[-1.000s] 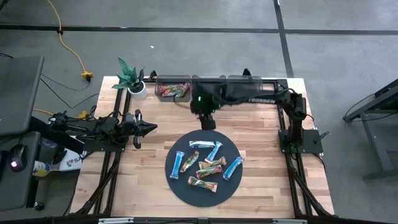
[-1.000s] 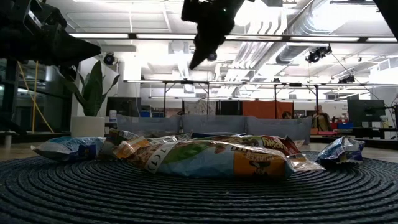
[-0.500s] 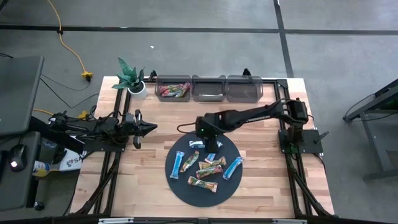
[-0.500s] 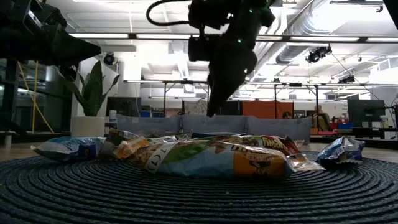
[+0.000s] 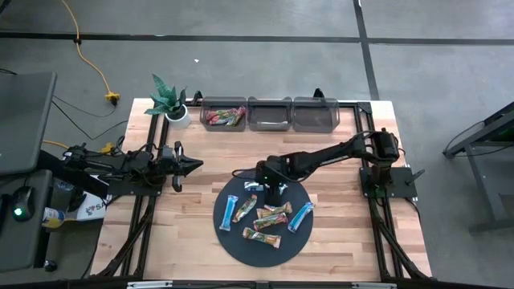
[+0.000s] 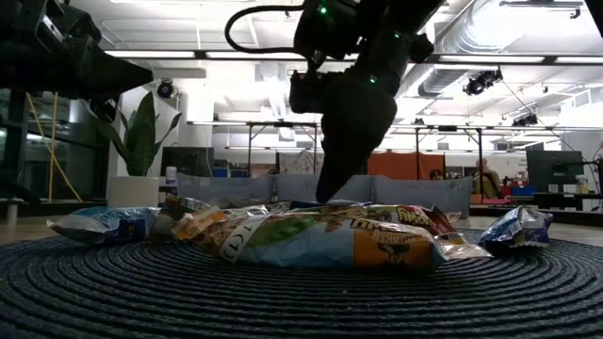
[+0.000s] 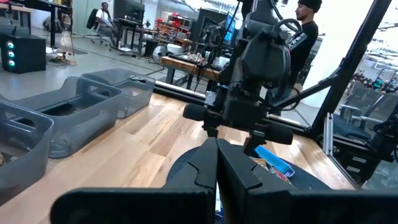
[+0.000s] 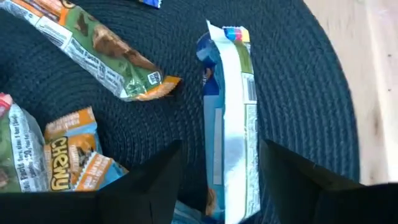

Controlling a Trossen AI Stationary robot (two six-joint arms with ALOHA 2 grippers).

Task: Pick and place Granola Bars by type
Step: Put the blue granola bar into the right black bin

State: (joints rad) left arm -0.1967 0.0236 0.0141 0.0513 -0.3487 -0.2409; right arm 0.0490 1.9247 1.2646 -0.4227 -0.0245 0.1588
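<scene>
Several granola bars lie flat on a dark round disc (image 5: 238, 241): light blue ones (image 5: 230, 210) (image 5: 301, 215) and green-brown ones (image 5: 273, 213) (image 5: 263, 235). My right gripper (image 8: 224, 186) is open and low over the disc's far part (image 5: 273, 191), pointing down. Its fingers (image 8: 149, 180) stand on either side of a light blue bar (image 8: 230, 137) that lies seam side up; I see no touch. In the low view the right gripper (image 6: 332, 193) reaches down just behind the pile of bars (image 6: 311, 235). My left gripper (image 5: 190, 166) waits shut at the table's left.
Three clear bins stand in a row at the far edge; the left one (image 5: 224, 117) holds red/pink bars, and the other two (image 5: 270, 114) (image 5: 315, 114) show nothing inside. A potted plant (image 5: 170, 100) stands at the far left corner. Bare wood surrounds the disc.
My right gripper has swung from beside the bins at the far edge toward the near edge and come down over the disc, ending low astride a light blue bar. The bars have not moved.
</scene>
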